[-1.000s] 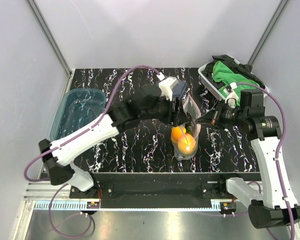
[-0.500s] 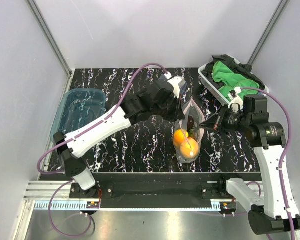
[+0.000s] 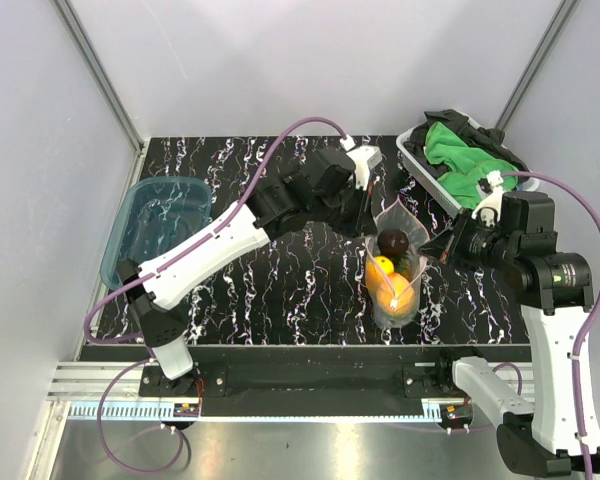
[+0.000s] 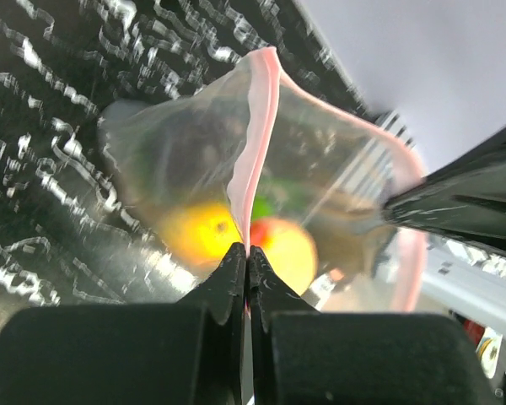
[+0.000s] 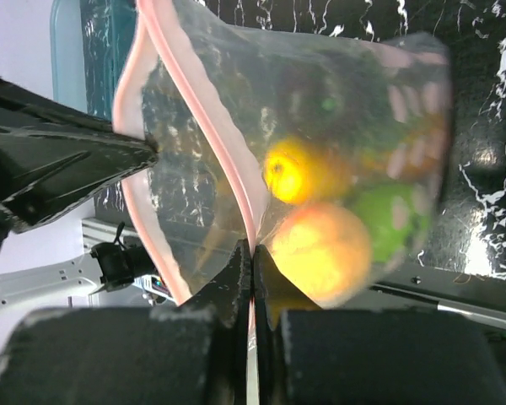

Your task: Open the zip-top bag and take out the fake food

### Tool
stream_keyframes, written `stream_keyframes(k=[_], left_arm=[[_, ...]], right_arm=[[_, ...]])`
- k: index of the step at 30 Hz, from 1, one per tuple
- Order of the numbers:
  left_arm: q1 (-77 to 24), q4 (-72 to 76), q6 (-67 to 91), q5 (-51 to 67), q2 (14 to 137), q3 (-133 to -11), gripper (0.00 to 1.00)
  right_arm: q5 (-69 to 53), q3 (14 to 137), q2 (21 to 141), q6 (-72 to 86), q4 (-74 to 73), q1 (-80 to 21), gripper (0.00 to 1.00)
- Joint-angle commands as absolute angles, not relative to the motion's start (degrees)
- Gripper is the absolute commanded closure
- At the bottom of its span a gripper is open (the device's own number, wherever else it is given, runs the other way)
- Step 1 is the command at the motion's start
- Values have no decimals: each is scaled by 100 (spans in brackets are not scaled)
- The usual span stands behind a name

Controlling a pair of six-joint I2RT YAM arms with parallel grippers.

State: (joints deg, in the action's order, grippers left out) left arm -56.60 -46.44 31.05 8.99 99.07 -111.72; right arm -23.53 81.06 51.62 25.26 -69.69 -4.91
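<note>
Zip-top bag [image 3: 394, 270] upright at mid tabletop [image 3: 280, 290], mouth pulled open, fake food [image 3: 390, 292] still inside at the bottom. Left fingers [image 4: 228, 283] pinch one side of the pink zip strip [image 4: 258, 126], right fingers [image 5: 234, 283] pinch the opposite side. Blue tub [image 3: 155, 225] far left.

I read the zip-top bag [image 3: 393, 265] as clear, zip strip [image 4: 257, 135] pink | fake food [image 3: 390, 290] orange-yellow, green, one dark piece | table [image 3: 280, 280] black with white veining | tub [image 3: 130, 215] translucent blue | cloths [image 3: 458, 150] green | cables [image 3: 298, 125] purple
</note>
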Motion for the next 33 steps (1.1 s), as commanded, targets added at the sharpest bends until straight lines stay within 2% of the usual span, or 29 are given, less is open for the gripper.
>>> stream_keyframes(k=[1, 3, 4, 5, 8, 10, 13, 18, 22, 28, 33], left_arm=[[-5572, -4904, 2892, 941, 9782, -11057, 100], [-5572, -4930, 2821, 923, 9739, -11135, 92], [-5572, -4948, 2804, 914, 9738, -11205, 84], [-5572, -4957, 2786, 1010, 9738, -11276, 70], [-5607, -4975, 2856, 1247, 9756, -11662, 55], [-5704, -4975, 2996, 1318, 9791, -11969, 53], [-5914, -4966, 3163, 1248, 9843, -12216, 57], [-6213, -4843, 3428, 1073, 9967, -12094, 75], [-6214, -4729, 3375, 880, 10133, -11918, 83], [-6196, -4579, 3226, 187, 10152, -11409, 89], [-6144, -3957, 3287, -53, 10098, -10908, 87]], right_arm=[[-3004, 7744, 5106, 2531, -6680, -527, 100], [-3181, 7490, 5071, 2706, -6487, -519, 100], [-3260, 7427, 5010, 2759, -6425, -527, 100], [-3278, 7375, 4984, 2795, -6355, -527, 100], [-3331, 7348, 4983, 2821, -6337, -519, 100], [-3357, 7356, 5001, 2821, -6346, -519, 100], [-3366, 7392, 5001, 2865, -6328, -519, 100], [-3392, 7576, 5045, 3032, -6267, -519, 100], [-3428, 7594, 5071, 3155, -6126, -519, 100], [-3445, 7567, 5115, 3278, -6038, -527, 100], [-3489, 7515, 5098, 3375, -5977, -527, 100]])
